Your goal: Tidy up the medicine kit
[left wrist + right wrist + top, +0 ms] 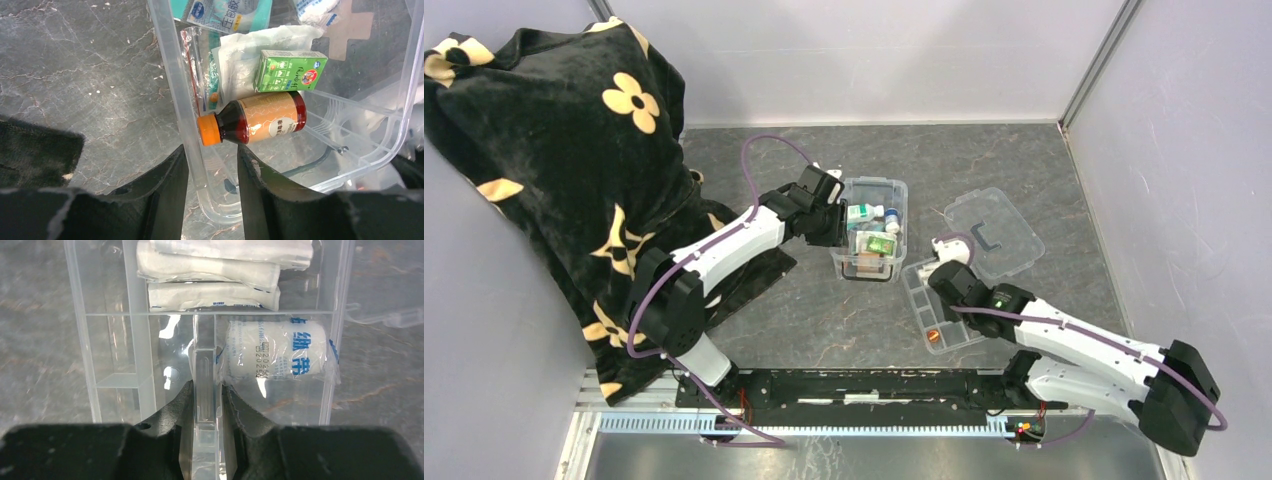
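Note:
The medicine kit (894,188) is a clear open box at the table's middle. It holds a brown bottle with an orange cap (260,117), a green carton (290,70) and sachets. My left gripper (834,226) straddles its left wall (165,75). In the left wrist view the gripper (212,167) has its outer finger against the wall and a gap to the inner one. My right gripper (946,278) is shut on the centre post (205,375) of the shallow divided tray (917,296). The tray holds a bandage roll (275,356) and gauze packs (210,270).
The flat clear lid (1009,240) lies right of the kit, behind the tray. A black flowered cloth (564,180) covers the left side and reaches near my left arm. A small orange item (935,337) sits in the tray's near end. Walls close in at back and right.

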